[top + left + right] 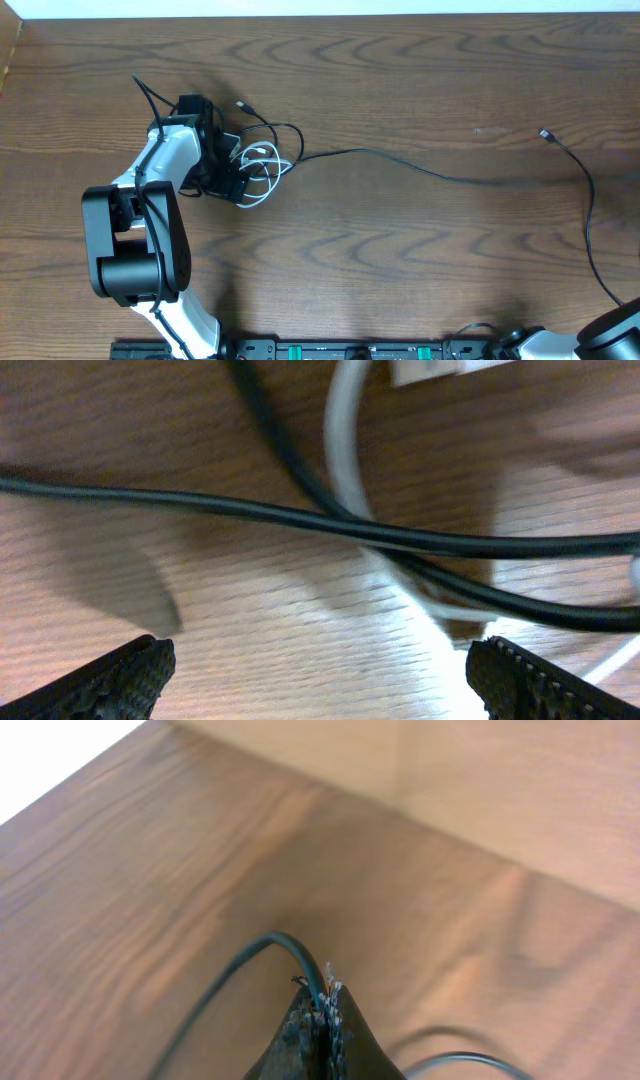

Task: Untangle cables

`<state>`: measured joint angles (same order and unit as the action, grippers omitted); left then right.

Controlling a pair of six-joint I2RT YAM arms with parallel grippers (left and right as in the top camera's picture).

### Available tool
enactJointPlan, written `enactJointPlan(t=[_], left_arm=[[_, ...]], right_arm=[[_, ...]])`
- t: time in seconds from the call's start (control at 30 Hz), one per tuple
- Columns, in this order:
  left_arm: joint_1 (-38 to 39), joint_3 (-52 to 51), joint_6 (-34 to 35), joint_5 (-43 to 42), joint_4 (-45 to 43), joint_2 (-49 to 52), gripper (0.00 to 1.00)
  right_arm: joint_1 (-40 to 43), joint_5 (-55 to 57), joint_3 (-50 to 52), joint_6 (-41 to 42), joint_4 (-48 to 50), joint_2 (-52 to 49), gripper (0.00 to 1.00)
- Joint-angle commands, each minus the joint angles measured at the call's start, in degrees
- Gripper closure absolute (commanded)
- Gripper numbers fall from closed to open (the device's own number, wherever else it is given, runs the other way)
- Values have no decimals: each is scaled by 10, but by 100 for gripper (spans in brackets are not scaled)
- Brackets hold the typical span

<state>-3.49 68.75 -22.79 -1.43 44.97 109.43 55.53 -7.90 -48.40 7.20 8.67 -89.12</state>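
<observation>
My left gripper (320, 682) hangs wide open over the tangle (262, 165), with a black cable (300, 515) lying crosswise between its jaws. My right gripper (322, 1020) is closed, pinching a cord (250, 955).

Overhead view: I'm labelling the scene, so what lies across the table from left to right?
Black-and-white left robot arm → knot of thin black and white cables → long thin black cable → small black plug end → dark right robot arm.

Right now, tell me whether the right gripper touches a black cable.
Touching. The right wrist view shows the right gripper shut on the black cable, pinched between its fingertips.
</observation>
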Motion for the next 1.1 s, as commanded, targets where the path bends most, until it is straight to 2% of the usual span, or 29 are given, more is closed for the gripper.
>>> enactJointPlan(t=[0.0,0.17,0.3,0.33,0.37,0.4,0.47,0.5,0.53,0.57,0.6,0.73,0.87,1.07], left_arm=[[-1,-3,-5,66,9,8,2],[-16,-3,49,98,10,8,2],[-24,-3,128,92,-2,8,2],[-24,-3,135,68,-10,8,2],[-24,-3,135,50,-16,8,2],[-24,-3,135,32,-21,8,2],[-24,-3,135,-4,-32,8,2],[-24,-3,135,-24,-37,8,2],[-24,-3,135,-43,-43,8,2],[-24,-3,135,-59,-48,8,2],[-24,-3,135,-78,-53,8,2],[-24,-3,135,-118,-59,8,2],[-24,-3,135,-121,-59,8,2],[-24,-3,135,-121,-59,8,2]], right_arm=[[57,-9,-5,-4,2,-1,99],[113,-66,-5,-3,6,-1,99],[109,-91,-5,-4,5,-1,99],[101,-93,-5,-4,3,-1,99],[94,-95,-5,-4,0,-1,94],[88,-96,-5,-4,-3,-1,87],[74,-104,-5,-4,-15,-1,58],[64,-112,-5,-4,-24,-1,46],[55,-121,-5,-4,-32,-1,28],[47,-127,-5,-4,-39,-1,4],[36,-136,-5,-4,-49,-1,1],[-12,-163,-5,-4,-100,-1,1],[-72,-181,-5,-4,-168,-1,1],[-152,-293,-5,-4,-220,-1,1]])
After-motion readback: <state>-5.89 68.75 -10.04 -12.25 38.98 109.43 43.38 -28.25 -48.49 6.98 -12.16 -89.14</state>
